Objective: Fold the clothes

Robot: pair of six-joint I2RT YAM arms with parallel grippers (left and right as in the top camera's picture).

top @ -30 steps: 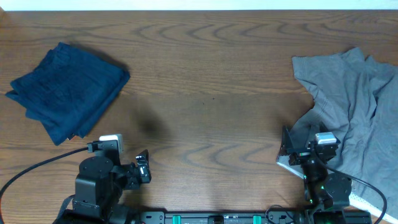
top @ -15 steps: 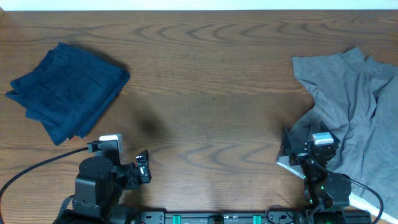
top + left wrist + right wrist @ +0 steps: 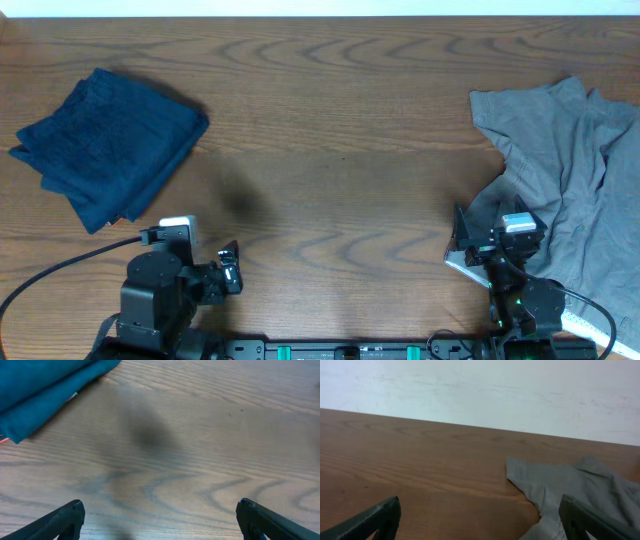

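Observation:
A folded dark blue garment (image 3: pixel 108 145) lies at the table's far left; its edge shows in the left wrist view (image 3: pixel 45 387). A crumpled grey shirt (image 3: pixel 570 180) lies spread at the right edge and shows in the right wrist view (image 3: pixel 570 487). My left gripper (image 3: pixel 232 268) is open and empty near the front edge, to the right of and nearer than the blue garment; its fingers frame bare wood (image 3: pixel 160 520). My right gripper (image 3: pixel 462 240) is open and empty at the front right, just beside the grey shirt's near left edge (image 3: pixel 480 517).
The wooden table (image 3: pixel 330 120) runs to a pale wall behind (image 3: pixel 480 390). A black cable (image 3: pixel 60 270) trails from the left arm at the front left. The arm bases stand along the front edge.

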